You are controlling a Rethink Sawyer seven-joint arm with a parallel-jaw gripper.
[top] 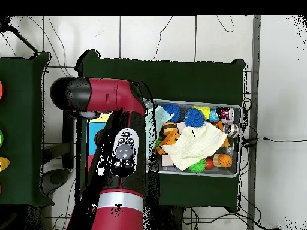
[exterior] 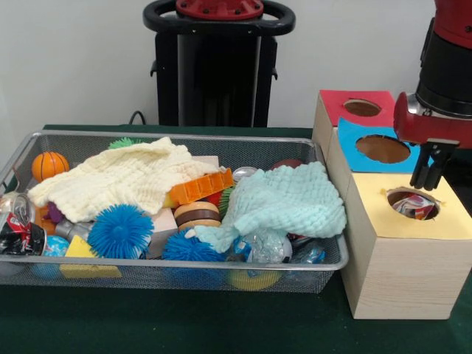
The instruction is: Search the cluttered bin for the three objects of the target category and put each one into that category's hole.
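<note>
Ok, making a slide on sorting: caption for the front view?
Sawyer's black gripper hovers above the yellow-topped wooden box's hole, beside a wire mesh bin of cluttered toys and cloths.

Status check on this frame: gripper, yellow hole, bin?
Gripper empty, over the yellow hole. Something crumpled already inside the hole. Bin full; yellow cloth and pale blue cloth cover much of it.

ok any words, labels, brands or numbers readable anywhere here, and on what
None can be read.
Crushed can at the bin's end: red, white and black print, too blurred to read.
Crumpled packet inside the yellow hole: printed colours, no legible letters.
Box tops in red, blue and yellow: plain, no writing.
Hand and arm: no legible marking.
</note>
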